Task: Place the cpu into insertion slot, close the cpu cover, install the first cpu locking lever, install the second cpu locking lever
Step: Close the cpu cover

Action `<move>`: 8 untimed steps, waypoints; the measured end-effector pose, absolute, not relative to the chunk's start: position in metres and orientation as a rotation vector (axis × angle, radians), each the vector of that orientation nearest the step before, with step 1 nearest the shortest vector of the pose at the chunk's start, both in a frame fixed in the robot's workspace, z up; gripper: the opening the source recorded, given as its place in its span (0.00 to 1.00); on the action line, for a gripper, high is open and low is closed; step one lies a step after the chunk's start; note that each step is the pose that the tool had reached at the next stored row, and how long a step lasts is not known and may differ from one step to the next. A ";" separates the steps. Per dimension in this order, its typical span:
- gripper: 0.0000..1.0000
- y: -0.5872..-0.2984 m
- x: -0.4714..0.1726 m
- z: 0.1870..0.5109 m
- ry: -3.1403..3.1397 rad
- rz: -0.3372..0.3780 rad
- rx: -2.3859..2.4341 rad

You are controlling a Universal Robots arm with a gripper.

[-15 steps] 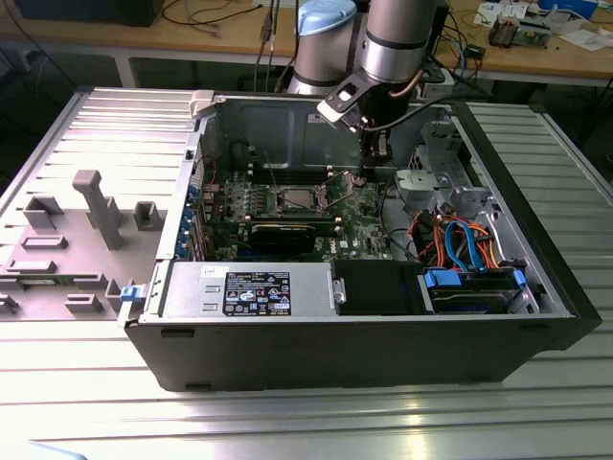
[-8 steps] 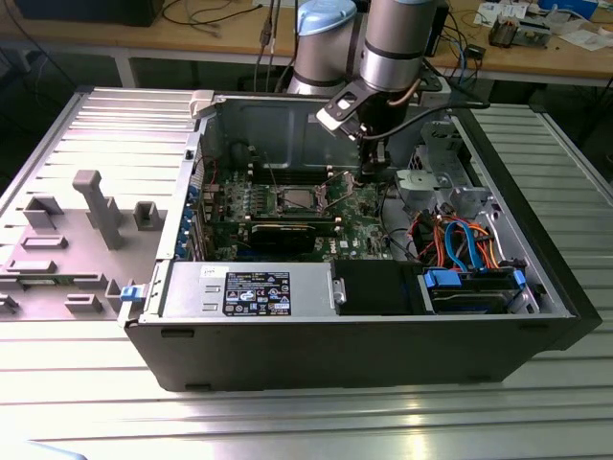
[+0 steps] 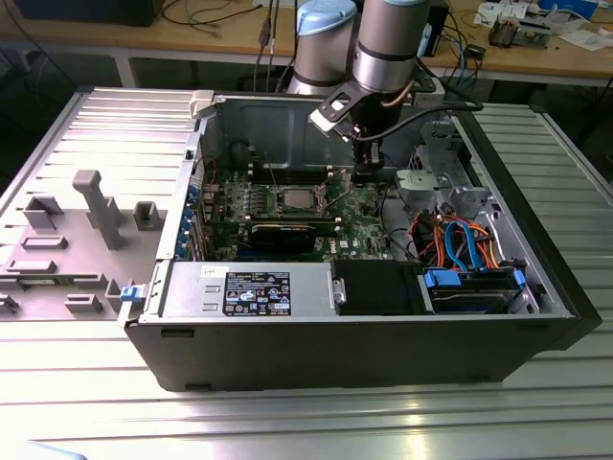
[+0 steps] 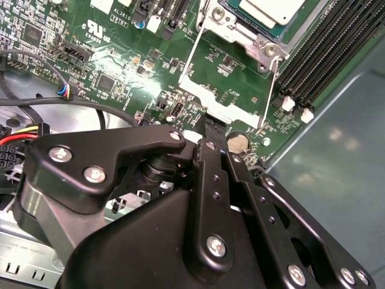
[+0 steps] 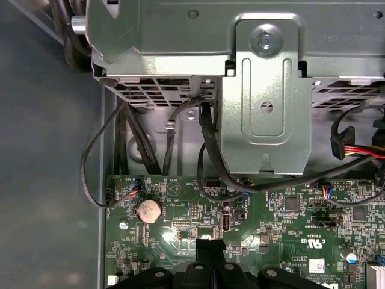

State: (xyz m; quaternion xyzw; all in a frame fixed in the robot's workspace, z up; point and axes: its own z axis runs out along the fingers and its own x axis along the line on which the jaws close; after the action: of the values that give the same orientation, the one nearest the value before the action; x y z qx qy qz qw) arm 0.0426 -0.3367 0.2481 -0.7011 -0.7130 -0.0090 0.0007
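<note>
The cpu (image 4: 272,10) lies with its silver face up in the insertion slot (image 4: 263,43) on the green board; in the exterior view the cpu (image 3: 297,199) shows mid-board. The cpu cover (image 4: 224,108), a thin silvery frame, is swung open away from the slot, and green board shows through its window. My gripper (image 4: 209,125) is shut, its black tip right at the cover's free edge; I cannot tell whether they touch. In the first wrist view the gripper (image 5: 210,250) hovers just over the board. I cannot tell the locking levers from the frame.
The open black computer case (image 3: 536,278) lies on a metal table. A coin battery (image 5: 148,211) sits near the gripper tip. A grey metal drive bracket (image 5: 264,102), loose black cables (image 5: 207,150), black memory slots (image 4: 328,42) and a grey fixture (image 3: 96,206) surround the work area.
</note>
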 end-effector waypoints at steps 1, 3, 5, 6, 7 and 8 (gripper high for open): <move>0.11 -0.337 0.042 0.248 -2.239 -0.028 -2.202; 0.11 -0.337 0.042 0.248 -2.239 -0.028 -2.202; 0.11 -0.337 0.042 0.248 -2.239 -0.028 -2.202; 0.11 -0.337 0.042 0.248 -2.239 -0.028 -2.202; 0.11 -0.337 0.041 0.248 -2.239 -0.028 -2.202; 0.11 -0.337 0.041 0.248 -2.239 -0.028 -2.202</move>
State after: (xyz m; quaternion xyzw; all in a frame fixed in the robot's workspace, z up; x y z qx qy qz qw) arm 0.0411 -0.3367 0.2481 -0.7011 -0.7130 -0.0090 0.0007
